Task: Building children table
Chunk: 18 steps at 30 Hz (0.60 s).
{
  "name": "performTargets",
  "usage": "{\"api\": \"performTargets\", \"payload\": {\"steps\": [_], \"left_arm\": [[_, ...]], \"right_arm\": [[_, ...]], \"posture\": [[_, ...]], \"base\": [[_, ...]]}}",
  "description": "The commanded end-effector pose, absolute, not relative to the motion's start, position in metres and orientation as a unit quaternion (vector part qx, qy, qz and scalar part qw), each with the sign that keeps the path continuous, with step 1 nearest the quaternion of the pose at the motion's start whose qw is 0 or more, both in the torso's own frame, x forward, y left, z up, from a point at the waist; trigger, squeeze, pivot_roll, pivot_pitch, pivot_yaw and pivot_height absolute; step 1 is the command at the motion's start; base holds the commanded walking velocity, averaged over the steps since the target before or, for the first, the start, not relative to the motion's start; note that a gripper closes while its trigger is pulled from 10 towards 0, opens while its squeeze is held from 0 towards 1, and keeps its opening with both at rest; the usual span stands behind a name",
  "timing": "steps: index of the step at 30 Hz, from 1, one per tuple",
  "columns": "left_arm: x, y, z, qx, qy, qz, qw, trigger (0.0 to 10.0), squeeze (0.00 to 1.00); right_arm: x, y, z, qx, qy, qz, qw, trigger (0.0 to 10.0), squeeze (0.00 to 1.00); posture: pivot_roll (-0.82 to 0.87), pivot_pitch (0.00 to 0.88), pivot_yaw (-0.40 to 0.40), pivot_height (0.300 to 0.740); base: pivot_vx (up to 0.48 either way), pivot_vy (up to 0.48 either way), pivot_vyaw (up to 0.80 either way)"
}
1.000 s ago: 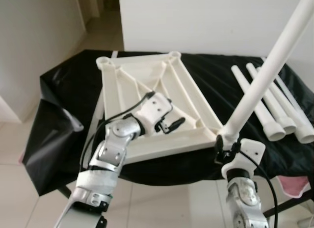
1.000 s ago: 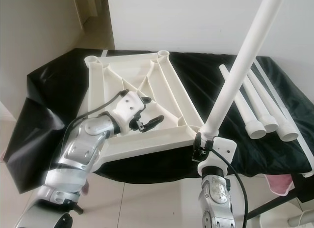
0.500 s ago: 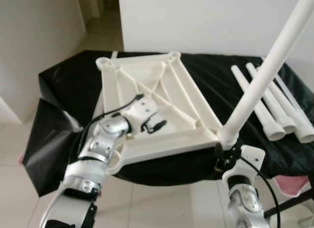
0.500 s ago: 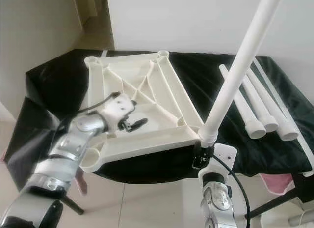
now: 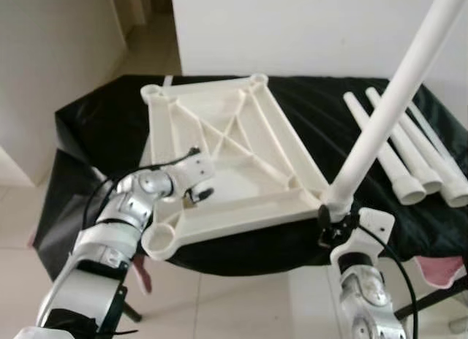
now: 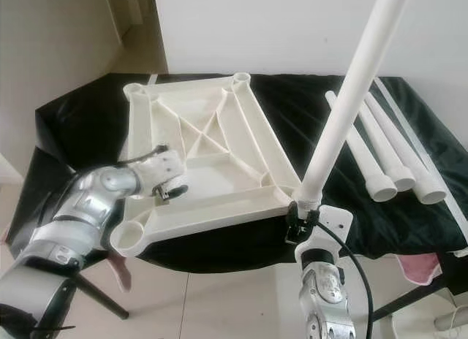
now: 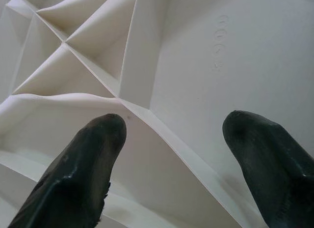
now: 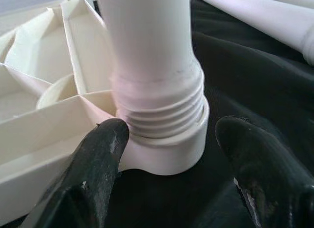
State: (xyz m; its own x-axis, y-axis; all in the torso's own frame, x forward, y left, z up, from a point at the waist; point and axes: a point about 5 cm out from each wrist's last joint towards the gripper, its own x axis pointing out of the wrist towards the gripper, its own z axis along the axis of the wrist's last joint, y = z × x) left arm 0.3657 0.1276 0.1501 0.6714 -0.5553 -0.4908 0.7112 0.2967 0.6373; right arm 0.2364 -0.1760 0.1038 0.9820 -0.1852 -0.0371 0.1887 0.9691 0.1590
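One leg (image 6: 344,120) stands in the tabletop's (image 6: 219,171) near right corner; right gripper (image 8: 162,154) open around it. Left gripper (image 7: 169,154) open, on tabletop. Next: twist leg tight.

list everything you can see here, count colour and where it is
tabletop: 1, cream, upside down on the black-covered surface, ribs facing up
upright leg: 1, white, standing in the tabletop's near right corner socket, threaded end partly showing
loose legs: 3, white, lying side by side on the cover to the right
black cover: 1, black, draped over the work surface
pink cloth: 1, pink, at the lower right edge
floor: pale tiles, below
left gripper: 1, black fingers, jaws open over the tabletop's underside near its left edge
right gripper: 1, black fingers, jaws open either side of the upright leg's base
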Motion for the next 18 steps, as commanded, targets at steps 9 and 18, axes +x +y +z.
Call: {"api": "performTargets", "payload": {"steps": [9, 18], "left_arm": [[0.333, 0.093, 0.137, 0.329, 0.034, -0.480, 0.813, 10.0, 0.00], [0.307, 0.057, 0.152, 0.210, -0.008, -0.570, 0.794, 10.0, 0.00]], "right_arm": [[0.265, -0.182, 0.102, 0.075, 0.034, -0.021, 0.996, 10.0, 0.00], [0.299, -0.194, 0.107, 0.040, 0.033, 0.028, 0.998, 10.0, 0.00]], "posture": [[-0.08, 0.022, 0.012, 0.740], [-0.08, 0.010, 0.010, 0.740]], "base": [[0.000, 0.000, 0.00], [0.000, 0.000, 0.00]]}}
